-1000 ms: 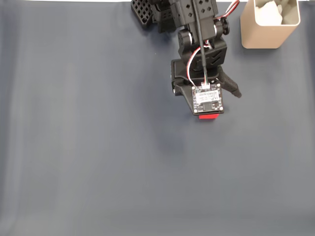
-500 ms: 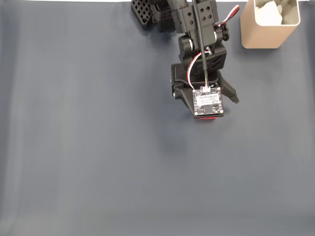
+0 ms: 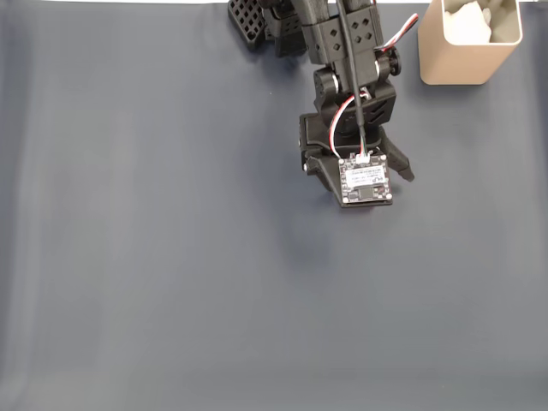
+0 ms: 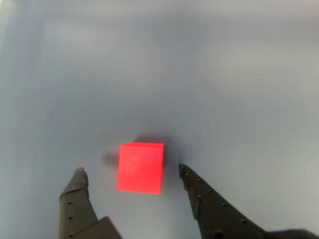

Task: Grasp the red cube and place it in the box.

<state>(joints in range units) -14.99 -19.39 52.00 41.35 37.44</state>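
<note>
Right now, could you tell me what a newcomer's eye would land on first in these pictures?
In the wrist view, the red cube glows against the grey table, sitting between the open gripper fingers, untouched. In the fixed view, the black arm reaches down from the top, with the tan box at the top right corner.

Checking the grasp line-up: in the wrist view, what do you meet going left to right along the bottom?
Left pincer finger → red cube → right pincer finger, all over the grey table.
</note>
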